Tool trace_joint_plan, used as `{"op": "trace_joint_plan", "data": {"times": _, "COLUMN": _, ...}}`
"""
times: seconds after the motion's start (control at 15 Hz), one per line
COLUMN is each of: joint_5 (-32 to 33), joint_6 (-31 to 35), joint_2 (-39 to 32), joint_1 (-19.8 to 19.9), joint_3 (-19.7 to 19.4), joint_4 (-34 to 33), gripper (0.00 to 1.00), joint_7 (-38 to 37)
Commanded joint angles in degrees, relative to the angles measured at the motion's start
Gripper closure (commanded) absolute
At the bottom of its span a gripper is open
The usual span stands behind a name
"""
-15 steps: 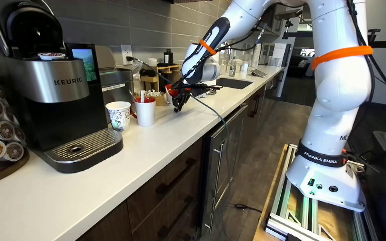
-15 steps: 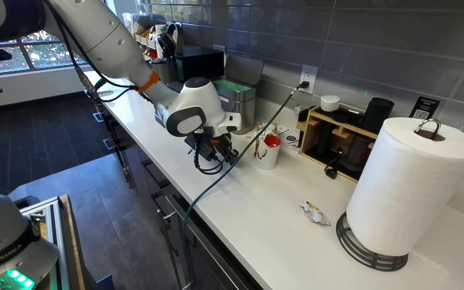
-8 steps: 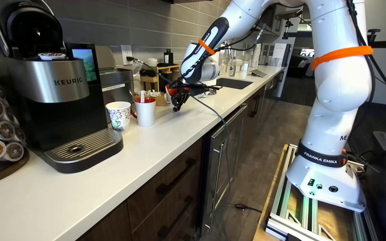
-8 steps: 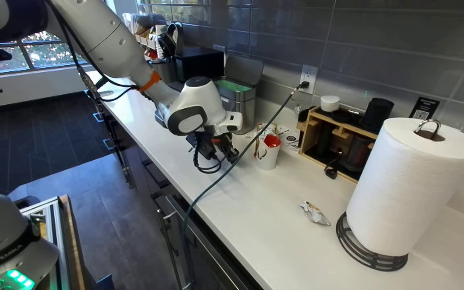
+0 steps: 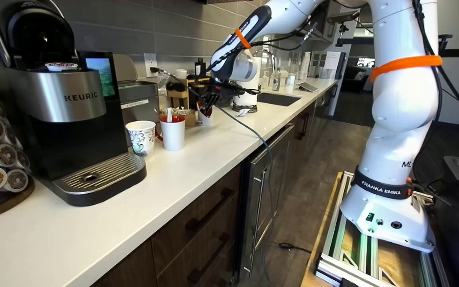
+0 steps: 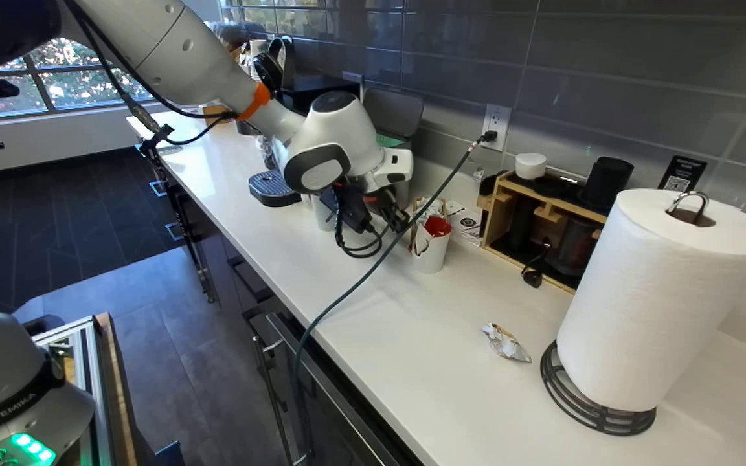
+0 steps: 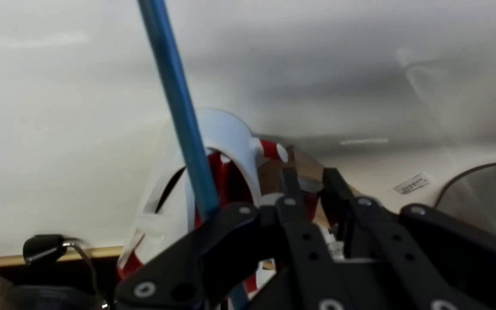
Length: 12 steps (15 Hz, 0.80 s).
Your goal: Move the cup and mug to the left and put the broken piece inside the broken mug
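Black two-fingered metal pincer (image 7: 311, 178): hanging above the smooth white surface (image 5: 197, 159), tips close together and, by the look of it, clamped on a small red-and-white ceramic piece (image 7: 311, 206); blur hides the exact bite.
White paper cup with dark swirls (image 5: 142, 135): upright just beside the black-and-silver coffee machine (image 5: 76, 139) in an exterior view.
White ceramic mug with red lining and red handle (image 5: 173, 133): upright to the cup's right, handle toward it; both appear already set aside, leaving only the piece to place.
Red-lined white ceramic broken mug (image 6: 433, 255): upright near the pincer, with what looks like a snapped red handle stub (image 7: 271, 150); any steadying suits the whole lower wall, not the damaged rim.
Piece: near the broken mug's mouth, not yet in; likely light, stiff and brittle, slick where glazed, sharp where snapped. Best gripped across its middle with modest squeeze, then released low inside the broken mug, since a drop could chip both.
Blue-green rubbery cable (image 7: 181, 107): stretched across the wrist view in front of the broken mug; a snag there could jar the piece loose or tip the mug.
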<state>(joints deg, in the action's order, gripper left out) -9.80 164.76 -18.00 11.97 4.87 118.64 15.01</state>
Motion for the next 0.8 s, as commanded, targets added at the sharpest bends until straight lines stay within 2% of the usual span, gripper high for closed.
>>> {"op": "trace_joint_plan", "data": {"times": 0.0, "joint_5": 2.4, "joint_6": -5.2, "joint_2": 0.8, "joint_1": 0.1, "joint_3": -0.2, "joint_4": -3.2, "gripper": 0.95, "joint_7": 4.8}}
{"op": "trace_joint_plan", "data": {"times": 0.2, "joint_5": 6.9, "joint_6": -7.7, "joint_2": 1.1, "joint_1": -1.0, "joint_3": -2.0, "joint_4": -4.7, "gripper": 0.95, "joint_7": 7.2}}
{"op": "trace_joint_plan", "data": {"times": 0.73, "joint_5": 21.6, "joint_6": -6.4, "joint_2": 0.9, "joint_1": -5.4, "joint_3": -7.3, "joint_4": -4.5, "gripper": 0.95, "joint_7": 5.5}}
